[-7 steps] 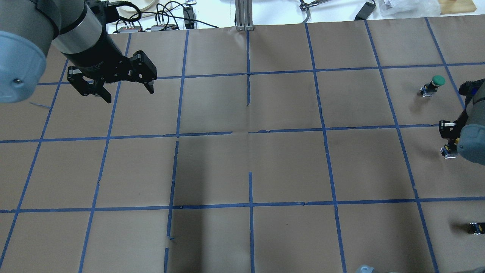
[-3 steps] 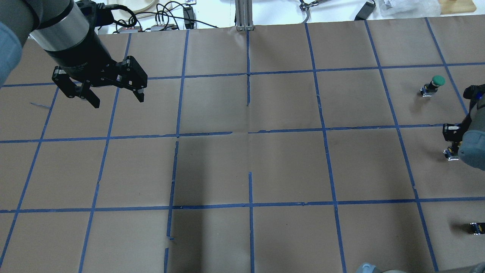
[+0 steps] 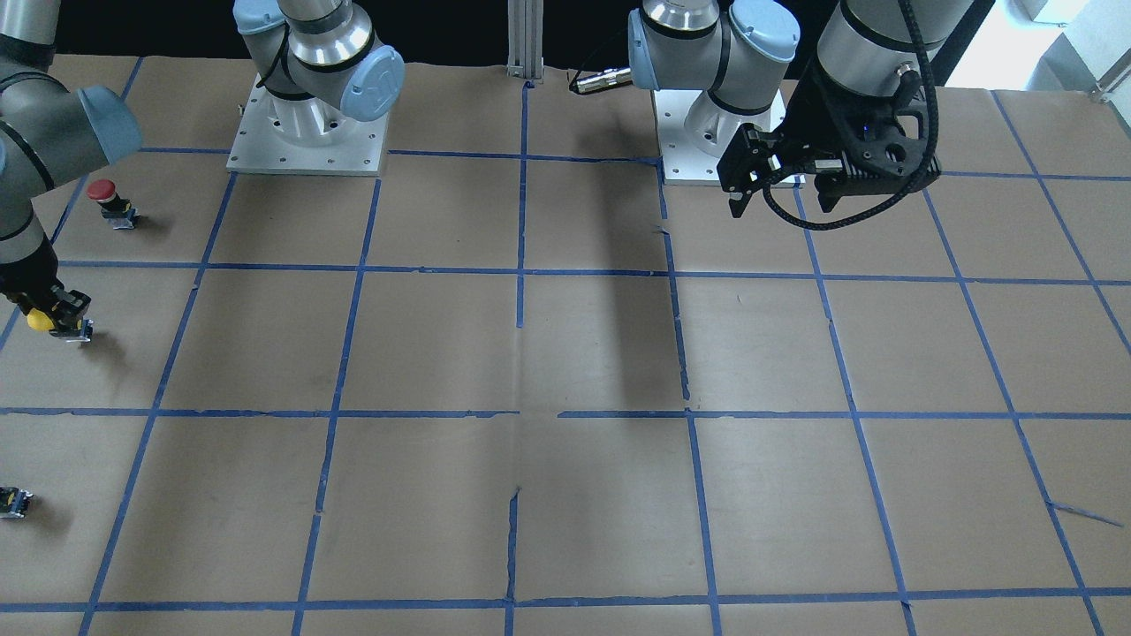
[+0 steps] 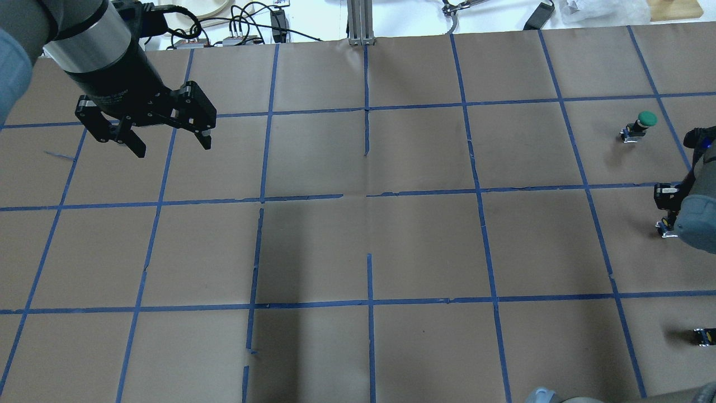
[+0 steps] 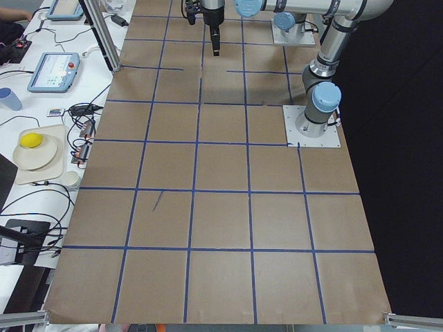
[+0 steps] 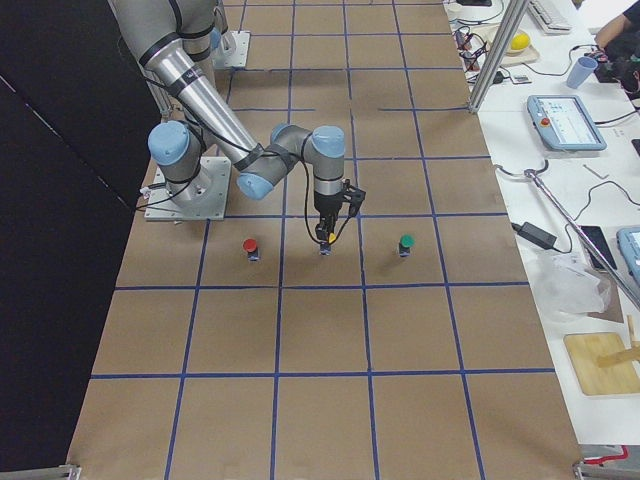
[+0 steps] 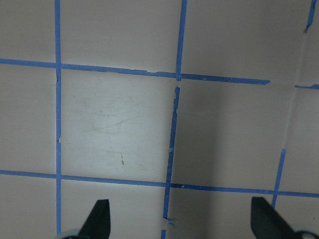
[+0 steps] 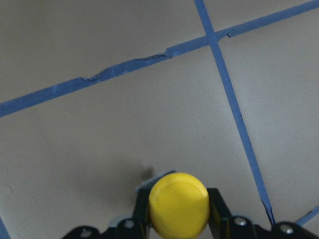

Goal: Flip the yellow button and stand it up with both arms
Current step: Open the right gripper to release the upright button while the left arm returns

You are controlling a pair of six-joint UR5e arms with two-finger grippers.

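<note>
The yellow button shows its round yellow cap facing the right wrist camera, base down toward the brown table. My right gripper is shut on the yellow button, one finger on each side of its collar. In the front-facing view the right gripper holds the button at the far left edge, low over the table. In the overhead view only the button's base shows under the right arm. I cannot tell whether the base touches the table. My left gripper is open and empty, raised over the far left squares.
A red button stands on the robot's side of the yellow one. A green button stands on the far side. Both show in the right exterior view, red and green. Blue tape lines grid the brown table.
My left arm has swung left and slightly back, gripper still open. My right gripper with the yellow button has shifted a little to the right.
</note>
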